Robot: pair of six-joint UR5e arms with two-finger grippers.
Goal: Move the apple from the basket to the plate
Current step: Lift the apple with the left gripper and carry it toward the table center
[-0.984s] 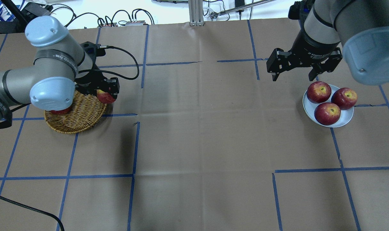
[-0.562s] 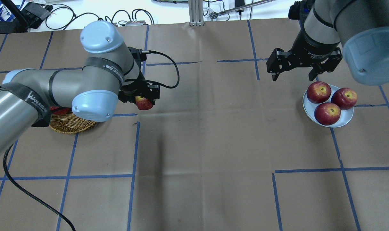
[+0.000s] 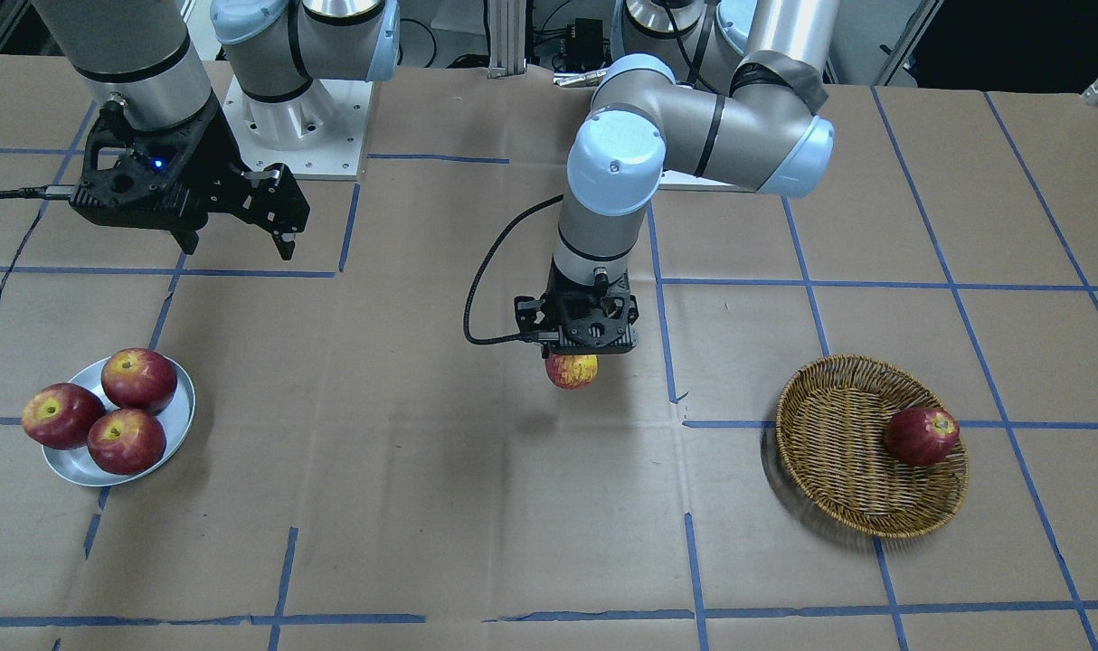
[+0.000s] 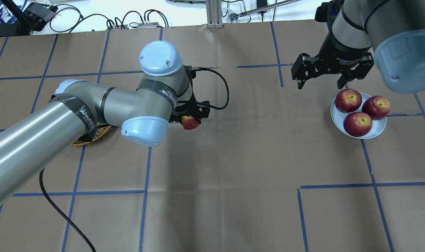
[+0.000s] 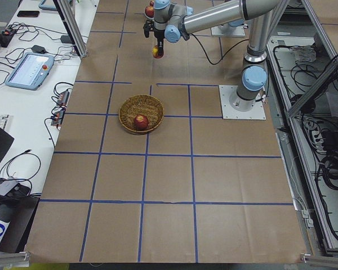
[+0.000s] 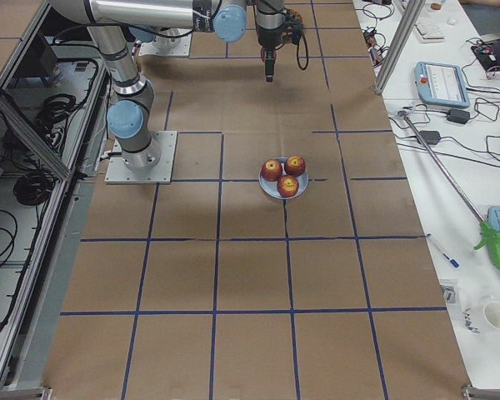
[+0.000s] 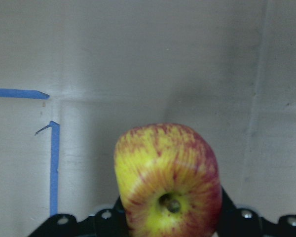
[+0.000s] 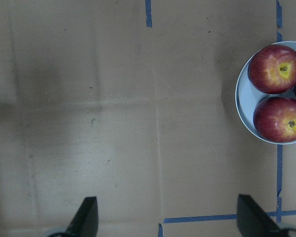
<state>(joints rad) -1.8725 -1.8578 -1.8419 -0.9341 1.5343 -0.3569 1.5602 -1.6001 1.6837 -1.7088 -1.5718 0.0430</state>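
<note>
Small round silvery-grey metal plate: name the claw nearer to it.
Right. The right claw hangs open, raised, just beside the silvery-grey metal plate; the left claw, shut on the yellow-streaked red apple, is far off toward the robot's left.

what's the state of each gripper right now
Left gripper: shut on the yellow-streaked light red apple, held in the air.
Right gripper: open, empty, jaws spread near the round silvery metal plate.
</note>
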